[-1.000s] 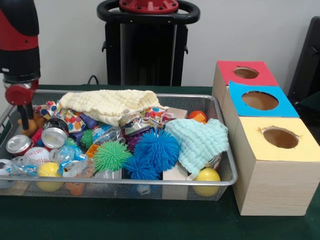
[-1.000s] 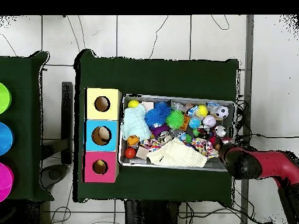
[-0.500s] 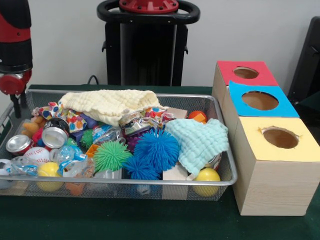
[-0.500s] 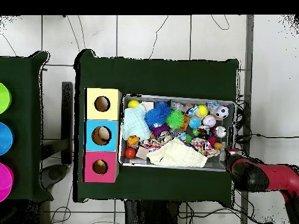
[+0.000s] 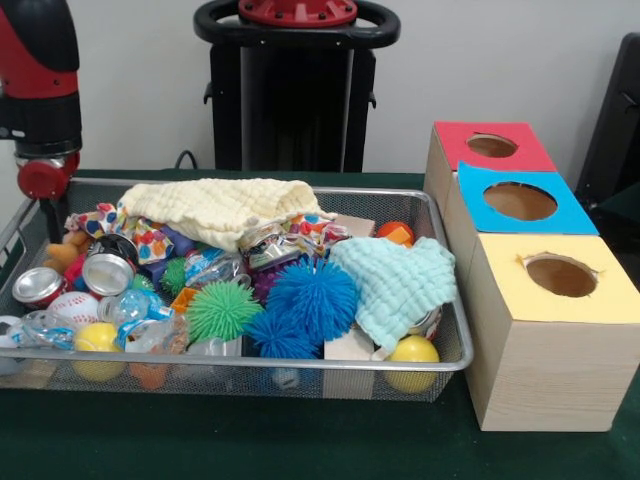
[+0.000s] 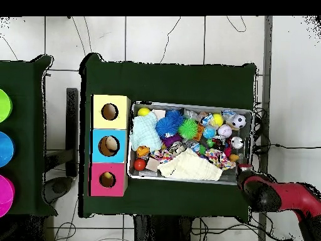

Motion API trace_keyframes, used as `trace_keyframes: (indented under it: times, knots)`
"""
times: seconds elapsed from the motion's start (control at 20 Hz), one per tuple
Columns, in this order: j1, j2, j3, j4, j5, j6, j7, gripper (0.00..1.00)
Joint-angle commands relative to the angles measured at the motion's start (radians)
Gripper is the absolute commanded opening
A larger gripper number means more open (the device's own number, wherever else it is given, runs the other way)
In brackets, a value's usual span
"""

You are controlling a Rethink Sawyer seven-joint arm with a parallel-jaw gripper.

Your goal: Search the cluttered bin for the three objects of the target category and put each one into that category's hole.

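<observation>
1. The red and black arm (image 5: 40, 90) hangs upright at the wire bin's (image 5: 250, 366) far left corner; in the overhead view it sits just outside that rim.
2. The gripper (image 5: 45, 215) — whether clenched or released, I cannot tell.
3. An orange-tan plush toy (image 5: 62, 254) lies beside the gripper (inside the bin), far from the red box's hole (image 5: 492, 146).

No lettering comes through anywhere. The crushed silver drink cans (image 5: 108, 272) in the silver wire mesh basket (image 5: 300, 380) perhaps carry printing, but it's too small to read, and the three card-topped wooden boxes (image 5: 545, 330) are blank.
</observation>
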State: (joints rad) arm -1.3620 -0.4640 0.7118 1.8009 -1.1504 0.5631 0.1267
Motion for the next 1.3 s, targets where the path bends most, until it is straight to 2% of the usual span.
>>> trace_keyframes:
  times: [0.05, 0.4, 0.7, 0.85, 1.15, 1.3]
  knots:
    - [-0.021, 0.065, -0.118, 0.037, -0.096, -0.016, -0.071, 1.0]
    - [-0.052, 0.123, -0.107, -0.022, -0.076, -0.023, -0.153, 1.0]
    - [-0.056, 0.118, -0.087, -0.04, -0.051, -0.008, -0.18, 1.0]
    - [-0.037, 0.114, -0.086, -0.041, -0.052, -0.011, -0.158, 1.0]
    - [0.05, 0.101, -0.118, -0.013, -0.096, -0.065, -0.015, 1.0]
    - [0.077, 0.087, -0.121, -0.008, -0.089, -0.067, 0.01, 1.0]
